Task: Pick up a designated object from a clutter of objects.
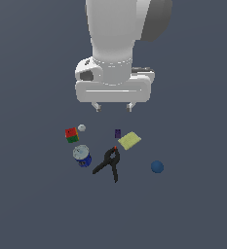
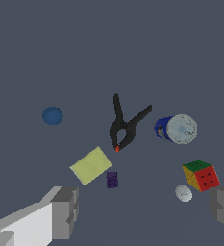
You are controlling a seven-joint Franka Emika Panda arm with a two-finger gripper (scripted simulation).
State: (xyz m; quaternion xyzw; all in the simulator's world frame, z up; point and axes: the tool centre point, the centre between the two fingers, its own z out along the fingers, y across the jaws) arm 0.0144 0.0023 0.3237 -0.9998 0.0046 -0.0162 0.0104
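Nearest you, the blue can (image 1: 82, 156) stands upright, lid up, just left of the black clamp (image 1: 108, 164) in the exterior view. Beyond it your gripper (image 1: 114, 106) hangs high, fingers spread wide, holding nothing; the can lies nearer and leftward. Its label is unreadable.

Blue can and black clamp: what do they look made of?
Blue can: likely metal, with a pale silver-grey lid and a printed blue label wrap. Black clamp: probably matte plastic, uniformly dark with a small red tip. Renders leave both uncertain.
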